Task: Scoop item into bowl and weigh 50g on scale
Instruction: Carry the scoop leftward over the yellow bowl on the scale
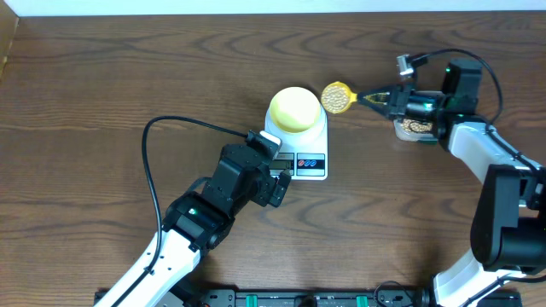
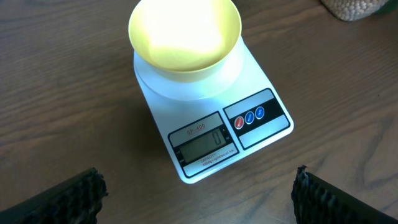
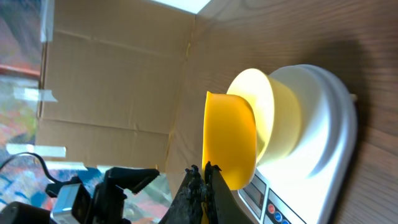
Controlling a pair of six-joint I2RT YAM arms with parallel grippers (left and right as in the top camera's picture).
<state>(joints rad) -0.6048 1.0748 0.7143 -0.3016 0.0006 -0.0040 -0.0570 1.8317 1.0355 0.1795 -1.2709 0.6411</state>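
Observation:
The pale-yellow bowl (image 1: 295, 109) (image 2: 185, 34) stands on the white scale (image 1: 309, 162) (image 2: 267, 84), and I see no beans inside it. My right gripper (image 1: 384, 100) (image 3: 204, 171) is shut on the handle of a yellow spoon (image 3: 230, 140). The spoon head (image 1: 337, 97) carries a heap of tan beans and hovers just right of the bowl's rim. My left gripper (image 1: 273, 166) (image 2: 199, 199) is open wide and empty, high over the table at the scale's front-left corner. The display (image 2: 202, 143) faces it.
A clear tub (image 1: 415, 128) (image 2: 354, 7) holding more beans sits right of the scale, under my right wrist. A black cable (image 1: 153, 162) loops over the table to the left. A cardboard wall (image 3: 112, 93) stands beyond the table's left edge.

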